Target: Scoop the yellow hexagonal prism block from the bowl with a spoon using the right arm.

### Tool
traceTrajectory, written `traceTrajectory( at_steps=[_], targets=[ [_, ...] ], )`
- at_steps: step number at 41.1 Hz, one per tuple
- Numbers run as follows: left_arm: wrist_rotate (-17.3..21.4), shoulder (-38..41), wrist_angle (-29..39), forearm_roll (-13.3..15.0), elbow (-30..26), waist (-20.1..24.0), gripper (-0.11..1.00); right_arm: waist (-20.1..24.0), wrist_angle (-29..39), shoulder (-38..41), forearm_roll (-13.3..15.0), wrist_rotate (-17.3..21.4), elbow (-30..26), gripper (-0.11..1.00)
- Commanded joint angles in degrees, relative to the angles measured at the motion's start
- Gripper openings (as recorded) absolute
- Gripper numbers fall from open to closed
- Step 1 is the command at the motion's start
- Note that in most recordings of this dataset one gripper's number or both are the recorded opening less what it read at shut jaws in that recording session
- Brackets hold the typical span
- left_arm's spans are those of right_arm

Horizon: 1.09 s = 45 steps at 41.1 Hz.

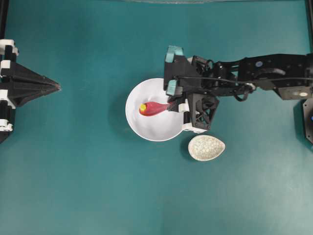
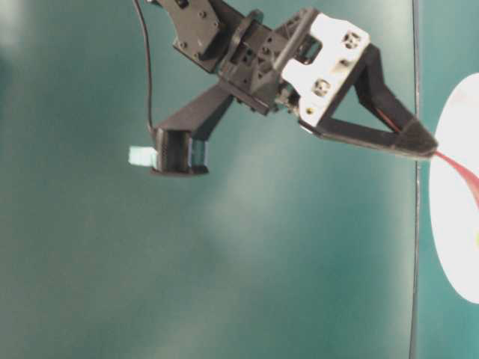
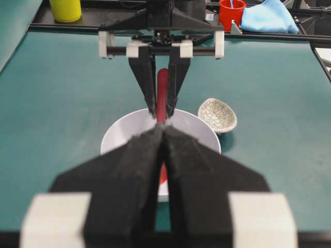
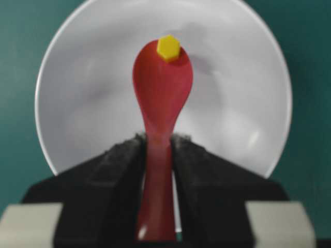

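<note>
A tiny bright yellow hexagonal prism block [image 4: 168,48] sits at the far tip of a glossy pink-red soup spoon [image 4: 162,98], straight ahead of the right gripper [image 4: 158,147] and well beyond its fingertips. The block rests on the scoop's front lip. It looks light, hard and smooth, so it would probably slide or roll off the slick scoop at any tilt or jolt.

The spoon's oval scoop hangs over the inside of a large round plain white bowl [image 4: 248,77], which spreads out below and in front of the gripper. The spoon seems stiff and slippery, likely glazed or plastic. Its short straight handle runs back between the two black padded fingers [image 4: 116,170], which are clamped on it from both sides, close behind the scoop. That hold near the scoop looks sound for steering, but the handle could twist in the pads.

To one side of the gripper, just beside the bowl, lies a small speckled beige oval dish [image 1: 206,147].

Opposite, across the bowl, the left gripper [image 3: 163,129] hangs with its fingers pressed together, empty.
</note>
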<state>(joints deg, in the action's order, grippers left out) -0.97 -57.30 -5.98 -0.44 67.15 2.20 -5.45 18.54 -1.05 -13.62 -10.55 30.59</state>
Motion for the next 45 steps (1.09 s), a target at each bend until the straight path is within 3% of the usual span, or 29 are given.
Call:
traceTrajectory(
  at_steps=[1,45],
  targets=[
    [0.0,0.3,-0.7,-0.2,-1.4,0.1,0.00,0.3,-2.8,-3.1,-0.3,0.0,0.6,0.25],
    [0.0,0.0,-0.7,-0.2,-1.5,0.1,0.00,0.7,-14.1,-17.1,-1.9,0.0,13.3,0.25]
  ],
)
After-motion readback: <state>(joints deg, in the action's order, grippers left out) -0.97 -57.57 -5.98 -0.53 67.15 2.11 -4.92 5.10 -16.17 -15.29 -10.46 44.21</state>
